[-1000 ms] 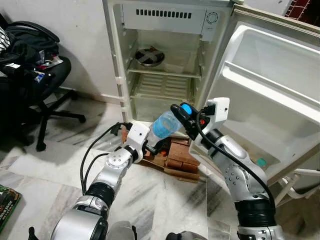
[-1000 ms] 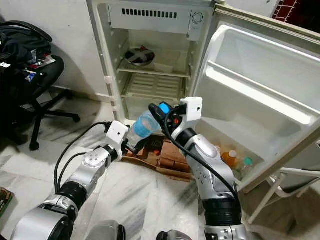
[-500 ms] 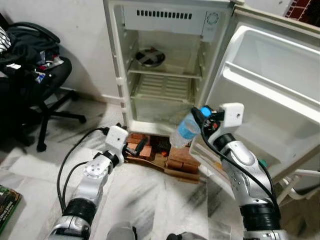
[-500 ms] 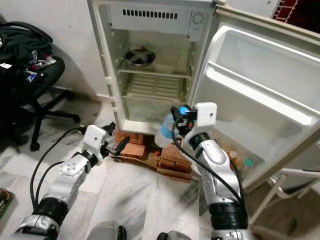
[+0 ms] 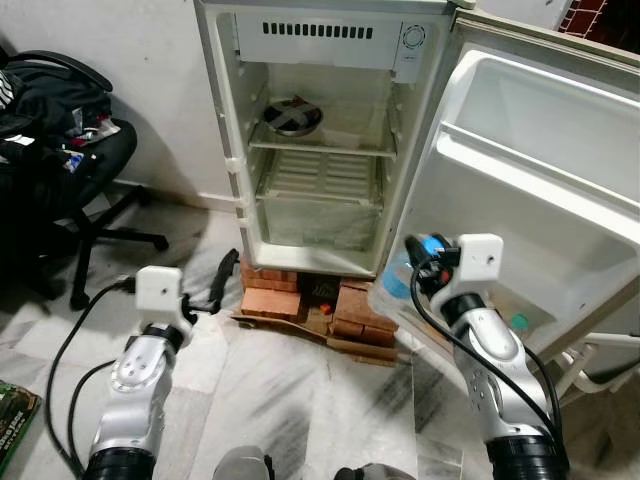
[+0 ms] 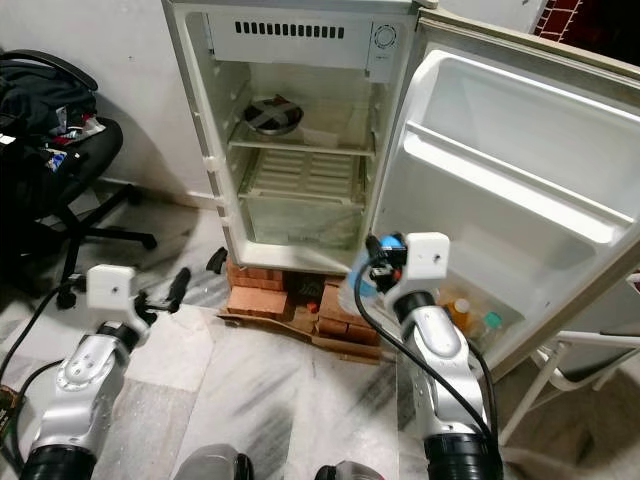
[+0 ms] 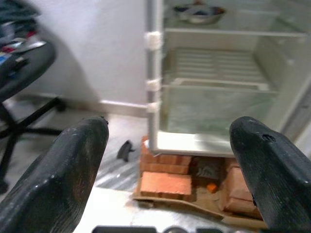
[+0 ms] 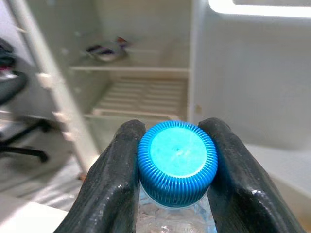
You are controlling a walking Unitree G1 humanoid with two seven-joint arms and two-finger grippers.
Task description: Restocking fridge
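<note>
Right gripper — our two black fingers clamp a bottle at its neck, one on each side of the ribbed blue cap. We hold the bottle near the lower front of the open fridge, just beside the inner edge of the door, above the floor.

Left gripper — fingers wide apart, gripping nothing. We carry it low at our left side, pointed toward the fridge's foot and well apart from the bottle.

Fridge: small, white, door swung open to our right. A metal bowl sits on the upper shelf; under it come a ribbed shelf and a clear drawer front. A vent and a dial run across the top panel.

Door: a long white upper rack. In the lower door rack stand an orange bottle and a green-capped bottle.

Base: the fridge rests on red bricks and flattened cardboard; a small orange scrap lies among them.

Surroundings: a pale marble floor, a white wall, and a black office chair piled with clothes at our left. A book corner lies on the floor at the far left.
</note>
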